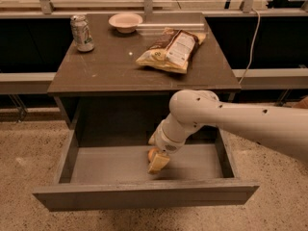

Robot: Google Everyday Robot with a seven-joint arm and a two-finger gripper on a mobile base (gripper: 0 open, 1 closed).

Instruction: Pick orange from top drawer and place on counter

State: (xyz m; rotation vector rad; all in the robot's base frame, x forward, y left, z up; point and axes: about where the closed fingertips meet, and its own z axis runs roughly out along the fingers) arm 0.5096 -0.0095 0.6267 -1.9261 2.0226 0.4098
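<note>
The top drawer [144, 195] is pulled fully open below the counter [115, 66]. My gripper [158, 161] reaches down into the drawer, close to its floor, near the middle and toward the front. A small part of the orange [152, 154] shows at the gripper's left side, right against it; the rest is hidden behind the gripper. My white arm [231, 119] comes in from the right, over the drawer's right wall.
On the counter stand a soda can [82, 33] at the back left, a pale bowl [125, 21] at the back middle and a chip bag [172, 51] to the right. Speckled floor [29, 143] surrounds the cabinet.
</note>
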